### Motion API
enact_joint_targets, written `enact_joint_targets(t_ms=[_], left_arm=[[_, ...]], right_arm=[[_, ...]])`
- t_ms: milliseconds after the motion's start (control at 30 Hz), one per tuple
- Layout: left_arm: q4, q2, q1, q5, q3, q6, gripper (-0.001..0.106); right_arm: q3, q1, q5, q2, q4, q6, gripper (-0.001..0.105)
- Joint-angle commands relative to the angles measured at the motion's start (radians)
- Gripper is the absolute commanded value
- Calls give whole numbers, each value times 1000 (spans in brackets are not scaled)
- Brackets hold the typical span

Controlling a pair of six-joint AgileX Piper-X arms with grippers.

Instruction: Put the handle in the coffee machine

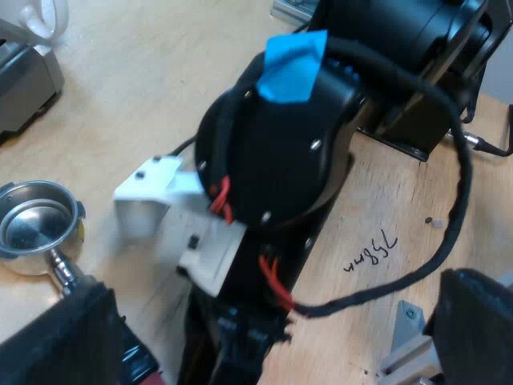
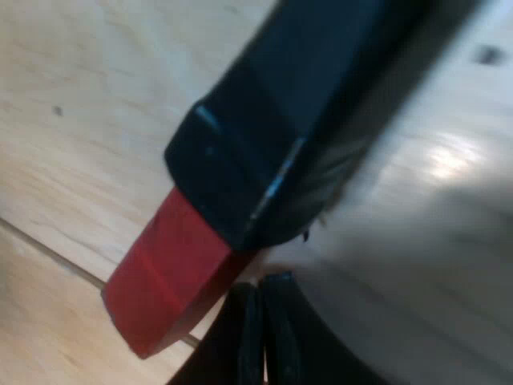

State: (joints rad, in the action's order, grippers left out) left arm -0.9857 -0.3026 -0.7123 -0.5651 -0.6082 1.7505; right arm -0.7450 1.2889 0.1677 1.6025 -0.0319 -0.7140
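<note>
The metal holder's basket (image 1: pixel 34 224) lies open side up on the wooden table, and its neck runs under one of my left gripper's fingers (image 1: pixel 68 337). A glossy red tip (image 1: pixel 135 362) peeks out beside that finger. My left gripper (image 1: pixel 280 321) is open, its fingers wide apart, with the right arm (image 1: pixel 276 144) between them. Close up, the holder's dark handle (image 2: pixel 321 104) with its red end (image 2: pixel 172 273) rests on the table. My right gripper (image 2: pixel 263 337) sits just beside the red end, fingers pressed together with nothing between them.
A grey machine part (image 1: pixel 24 80) and a white loop, perhaps a mug's handle (image 1: pixel 44 20), stand beyond the basket. A black arm base (image 1: pixel 417 56) is bolted to the wood. A metal bracket (image 1: pixel 409 341) lies near the handwriting on the table (image 1: pixel 370 250).
</note>
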Motion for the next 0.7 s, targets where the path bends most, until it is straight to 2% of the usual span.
enact_joint_targets(t_ms=[33, 233, 400, 500, 700], left_arm=[[11, -1, -6, -9, -6, -5, 80], [11, -1, -6, -9, -6, -5, 80], [11, -1, -6, -9, -6, -5, 80], [11, -1, -6, -9, -6, -5, 80], [11, -1, -6, -9, -6, -5, 80]], right_arm=[[-40, 8, 6, 69, 15, 8, 0], [-115, 8, 6, 118, 32, 8, 0], [-117, 8, 25, 114, 18, -6, 0], [-117, 8, 32, 101, -26, -6, 0], [-117, 8, -33, 34, -200, -15, 0]])
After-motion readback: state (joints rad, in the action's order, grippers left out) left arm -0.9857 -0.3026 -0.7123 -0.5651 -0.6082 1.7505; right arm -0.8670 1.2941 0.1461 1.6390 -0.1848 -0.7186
